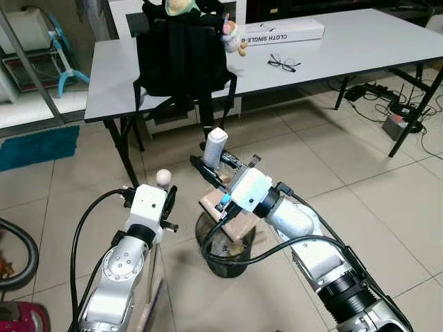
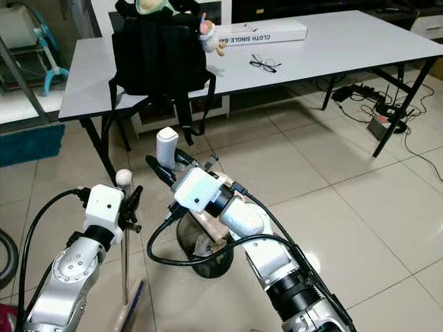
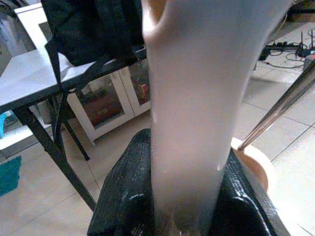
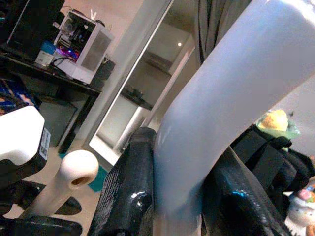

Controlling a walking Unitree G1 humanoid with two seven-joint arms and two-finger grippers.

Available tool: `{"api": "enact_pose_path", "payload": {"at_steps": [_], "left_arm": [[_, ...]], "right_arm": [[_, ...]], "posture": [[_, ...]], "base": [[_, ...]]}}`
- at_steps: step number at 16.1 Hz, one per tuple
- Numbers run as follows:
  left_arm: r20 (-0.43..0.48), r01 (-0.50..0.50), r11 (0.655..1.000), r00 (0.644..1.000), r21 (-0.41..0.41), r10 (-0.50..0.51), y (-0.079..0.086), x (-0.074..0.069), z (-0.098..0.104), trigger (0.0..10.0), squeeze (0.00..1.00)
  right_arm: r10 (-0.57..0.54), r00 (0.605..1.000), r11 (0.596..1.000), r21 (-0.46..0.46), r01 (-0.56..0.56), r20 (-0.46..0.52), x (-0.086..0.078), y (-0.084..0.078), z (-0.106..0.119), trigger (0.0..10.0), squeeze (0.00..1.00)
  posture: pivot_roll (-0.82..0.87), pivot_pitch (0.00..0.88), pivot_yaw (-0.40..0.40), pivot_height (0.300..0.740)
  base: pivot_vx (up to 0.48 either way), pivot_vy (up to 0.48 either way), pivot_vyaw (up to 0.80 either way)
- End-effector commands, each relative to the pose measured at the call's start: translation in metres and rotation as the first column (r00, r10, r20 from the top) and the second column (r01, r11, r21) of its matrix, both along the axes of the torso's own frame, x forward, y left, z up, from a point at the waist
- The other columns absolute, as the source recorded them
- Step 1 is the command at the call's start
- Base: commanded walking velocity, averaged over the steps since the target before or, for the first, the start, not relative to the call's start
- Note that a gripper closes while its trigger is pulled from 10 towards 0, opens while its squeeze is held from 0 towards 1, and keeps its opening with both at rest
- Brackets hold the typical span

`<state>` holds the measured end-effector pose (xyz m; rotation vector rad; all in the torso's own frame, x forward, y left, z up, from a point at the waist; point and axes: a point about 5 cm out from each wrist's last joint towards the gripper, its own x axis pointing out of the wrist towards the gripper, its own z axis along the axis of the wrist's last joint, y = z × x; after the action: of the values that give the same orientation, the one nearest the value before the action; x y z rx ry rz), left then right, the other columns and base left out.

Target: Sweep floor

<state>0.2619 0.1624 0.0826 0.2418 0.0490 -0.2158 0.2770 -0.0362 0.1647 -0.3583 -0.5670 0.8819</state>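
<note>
My left gripper [image 1: 166,202] is shut on the broom's pale handle [image 3: 197,98], just below its round cream knob [image 1: 163,178]. The metal broom stick [image 2: 124,270] runs down to the floor in front of me. My right gripper [image 1: 211,169] is shut on the upright grey-white dustpan handle [image 1: 215,144], seen close between its fingers [image 4: 128,196]. The beige dustpan [image 1: 232,221] hangs tilted over a round black bin [image 1: 223,261] on the tiles, between my two arms.
A grey table [image 1: 346,48] stands ahead on black legs [image 1: 124,155], carrying a black backpack [image 1: 180,55], glasses [image 1: 282,63] and a white box [image 1: 284,31]. Cables and a power strip [image 1: 394,124] lie at the right. A vacuum hose [image 1: 21,256] and a teal mat [image 1: 38,146] are at the left.
</note>
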Motion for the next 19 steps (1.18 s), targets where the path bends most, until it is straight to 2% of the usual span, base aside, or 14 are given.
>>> {"api": "enact_pose_path", "payload": {"at_steps": [1, 4, 6, 7, 9, 11, 12, 14, 16, 19], "left_arm": [[0.01, 0.002, 1.0, 1.0, 0.005, -0.002, 0.0, 0.001, 0.002, 10.0, 0.0], [0.012, -0.001, 1.0, 1.0, 0.001, 0.001, 0.001, 0.0, 0.003, 10.0, 0.0], [0.012, -0.004, 1.0, 1.0, 0.002, 0.004, 0.002, 0.0, 0.003, 10.0, 0.0], [0.013, -0.004, 1.0, 1.0, 0.003, 0.004, 0.002, 0.0, 0.003, 10.0, 0.0], [0.013, -0.002, 1.0, 1.0, 0.006, 0.001, 0.003, -0.001, 0.003, 10.0, 0.0], [0.012, 0.004, 1.0, 1.0, 0.009, -0.004, 0.004, -0.001, 0.003, 10.0, 0.0], [0.012, 0.006, 1.0, 1.0, 0.01, -0.006, 0.004, -0.001, 0.003, 10.0, 0.0], [0.01, 0.016, 1.0, 1.0, 0.016, -0.016, 0.005, 0.001, 0.003, 10.0, 0.0], [0.015, 0.026, 0.999, 1.0, 0.023, -0.026, 0.004, 0.005, 0.005, 10.0, 0.0], [0.027, 0.042, 0.999, 0.999, 0.028, -0.043, 0.002, 0.012, 0.008, 10.0, 0.0]], "right_arm": [[0.001, 0.999, 1.0, 0.006, 0.0, -0.044, 0.001, -0.003, -0.002, 10.0, 0.0], [0.001, 0.996, 1.0, 0.024, 0.001, -0.093, 0.005, -0.005, -0.001, 10.0, 0.0], [-0.036, 0.996, 0.998, 0.04, 0.039, -0.085, 0.01, -0.011, 0.003, 10.0, 0.0], [-0.07, 0.994, 0.993, 0.084, 0.077, -0.084, 0.016, -0.019, 0.012, 10.0, 0.0], [-0.151, 0.982, 0.958, 0.228, 0.174, -0.115, 0.031, -0.043, 0.039, 10.0, 0.0], [-0.219, 0.969, 0.927, 0.287, 0.243, -0.112, 0.042, -0.071, 0.059, 10.0, 0.0], [-0.234, 0.966, 0.921, 0.294, 0.256, -0.109, 0.044, -0.077, 0.063, 10.0, 0.0], [-0.321, 0.943, 0.887, 0.322, 0.33, -0.083, 0.051, -0.108, 0.082, 10.0, 0.0], [-0.362, 0.927, 0.858, 0.356, 0.371, -0.094, 0.052, -0.124, 0.09, 10.0, 0.0], [-0.389, 0.904, 0.738, 0.528, 0.42, -0.175, 0.054, -0.143, 0.106, 10.0, 0.0]], "posture": [[-0.08, 0.0, 0.059, 0.74], [-0.08, 0.0, 0.056, 0.74], [-0.08, 0.0, 0.054, 0.74], [-0.08, 0.0, 0.054, 0.74], [-0.08, 0.0, 0.057, 0.74], [-0.08, 0.0, 0.06, 0.74], [-0.08, 0.0, 0.06, 0.74], [-0.09, 0.0, 0.067, 0.74], [-0.1, 0.0, 0.075, 0.74], [-0.11, 0.0, 0.087, 0.74]], "base": [[0.0, 0.0, 0.0], [0.0, 0.0, 0.0], [0.0, 0.0, 0.0], [0.0, 0.0, 0.0], [0.0, 0.0, 0.0], [0.0, 0.0, 0.0], [0.0, 0.0, 0.0], [0.0, 0.0, 0.0], [0.0, 0.0, 0.0], [0.0, 0.0, 0.0]]}}
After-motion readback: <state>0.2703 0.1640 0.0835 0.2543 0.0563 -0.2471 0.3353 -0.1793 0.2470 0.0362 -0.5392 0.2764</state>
